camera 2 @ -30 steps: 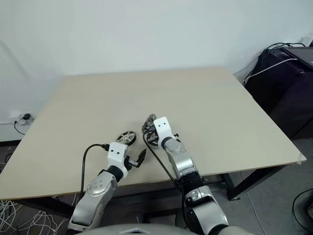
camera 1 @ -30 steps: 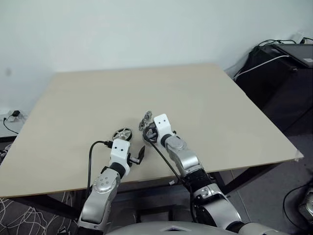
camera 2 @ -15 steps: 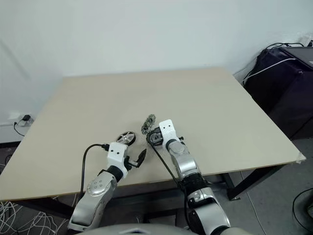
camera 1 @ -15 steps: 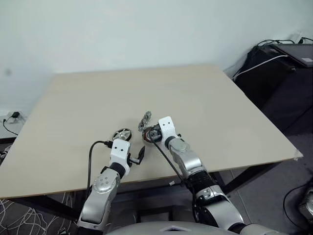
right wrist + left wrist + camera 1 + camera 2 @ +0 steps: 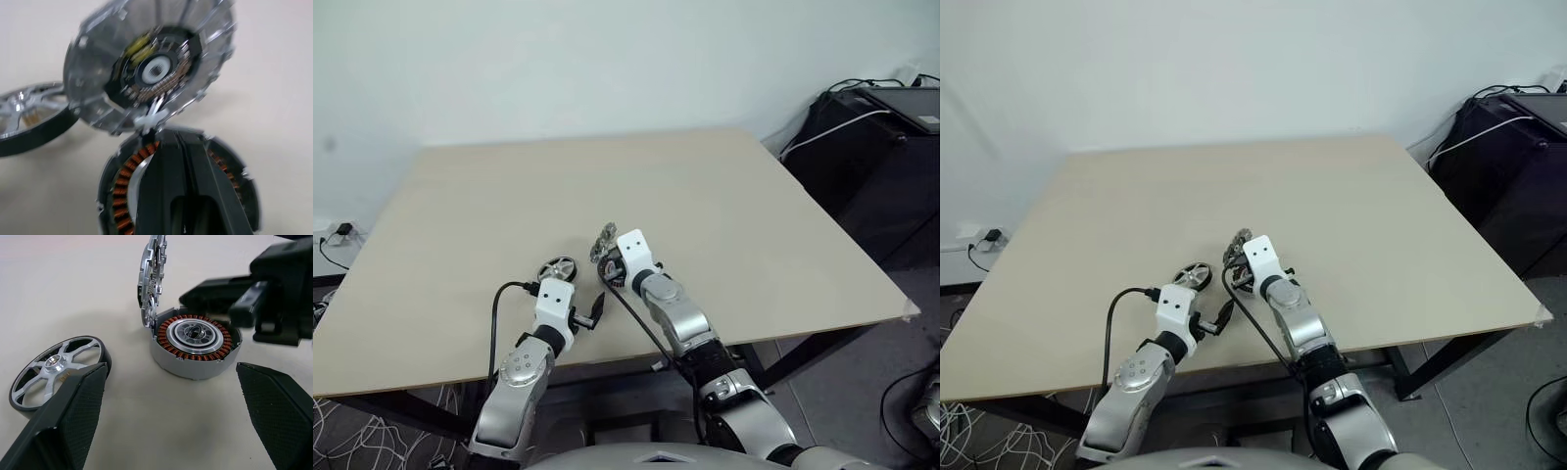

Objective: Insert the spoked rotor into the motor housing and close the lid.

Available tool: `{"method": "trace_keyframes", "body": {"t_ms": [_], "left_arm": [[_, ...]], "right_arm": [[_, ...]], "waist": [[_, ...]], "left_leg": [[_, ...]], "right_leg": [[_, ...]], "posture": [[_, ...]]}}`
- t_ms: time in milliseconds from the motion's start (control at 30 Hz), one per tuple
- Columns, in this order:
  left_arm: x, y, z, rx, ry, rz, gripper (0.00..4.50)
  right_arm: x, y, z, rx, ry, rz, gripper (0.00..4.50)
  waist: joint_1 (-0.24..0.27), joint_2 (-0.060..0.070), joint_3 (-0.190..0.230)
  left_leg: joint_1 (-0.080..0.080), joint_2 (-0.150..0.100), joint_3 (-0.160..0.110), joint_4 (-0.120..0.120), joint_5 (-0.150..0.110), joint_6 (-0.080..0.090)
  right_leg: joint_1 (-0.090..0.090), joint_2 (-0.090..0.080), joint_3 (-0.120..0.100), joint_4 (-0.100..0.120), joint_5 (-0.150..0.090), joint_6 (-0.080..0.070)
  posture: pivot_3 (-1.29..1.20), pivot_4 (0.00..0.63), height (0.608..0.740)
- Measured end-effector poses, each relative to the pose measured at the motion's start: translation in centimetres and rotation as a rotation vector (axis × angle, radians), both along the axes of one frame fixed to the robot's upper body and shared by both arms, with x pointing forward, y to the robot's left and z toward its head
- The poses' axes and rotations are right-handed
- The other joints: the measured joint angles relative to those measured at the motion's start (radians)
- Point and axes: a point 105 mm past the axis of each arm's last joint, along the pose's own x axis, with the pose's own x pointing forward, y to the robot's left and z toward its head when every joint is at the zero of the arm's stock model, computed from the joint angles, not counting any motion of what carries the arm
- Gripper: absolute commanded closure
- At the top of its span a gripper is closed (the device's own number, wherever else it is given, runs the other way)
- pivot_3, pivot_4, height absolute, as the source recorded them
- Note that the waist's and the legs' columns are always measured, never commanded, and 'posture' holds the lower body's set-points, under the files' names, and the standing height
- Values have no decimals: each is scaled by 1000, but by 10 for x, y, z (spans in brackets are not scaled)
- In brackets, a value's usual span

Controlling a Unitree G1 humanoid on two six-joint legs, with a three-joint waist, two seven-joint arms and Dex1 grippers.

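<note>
The spoked rotor (image 5: 54,369), a dark-rimmed wheel with silver spokes, lies tilted on the table left of the motor housing (image 5: 195,345), whose copper windings face up. The silvery lid (image 5: 152,279) stands upright at the housing's far-left rim, its inner face shown in the right wrist view (image 5: 151,63). My right gripper (image 5: 186,297) is shut with nothing in it, its tip low over the housing's far side, next to the lid's foot. My left gripper (image 5: 587,311) hangs open just before the rotor (image 5: 558,268) and housing, holding nothing.
The beige table (image 5: 754,215) stretches far behind and to both sides of the parts. Its front edge runs just under my left wrist. Black equipment with cables (image 5: 871,127) stands off the table at the right.
My right gripper has shifted a little to the left and farther over the housing, staying shut. The lid, rotor and left arm have kept still.
</note>
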Motion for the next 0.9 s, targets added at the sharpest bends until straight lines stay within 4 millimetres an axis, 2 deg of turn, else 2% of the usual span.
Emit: {"method": "trace_keyframes", "body": {"t_ms": [167,367,633,900], "left_arm": [[0,1,0,1,-1,6,0],[1,1,0,2,-1,11,0],[1,1,0,2,-1,12,0],[1,1,1,2,-3,10,0]], "right_arm": [[2,0,-3,-18,14,1,4466],[2,-5,-17,-61,53,-14,4466],[4,-13,-17,-79,47,-29,4466],[-11,-31,-19,-77,60,-49,4466]], "waist": [[0,0,0],[0,0,0],[1,0,0],[1,0,0]], "left_leg": [[0,0,0,0,0,0],[0,0,0,0,0,0],[0,0,0,0,0,0],[1,0,-1,0,0,0]], "right_leg": [[0,0,0,0,0,0],[0,0,0,0,0,0],[0,0,0,0,0,0],[1,0,0,0,0,0]], "posture": [[0,0,740],[0,0,740],[0,0,740],[0,0,740]]}}
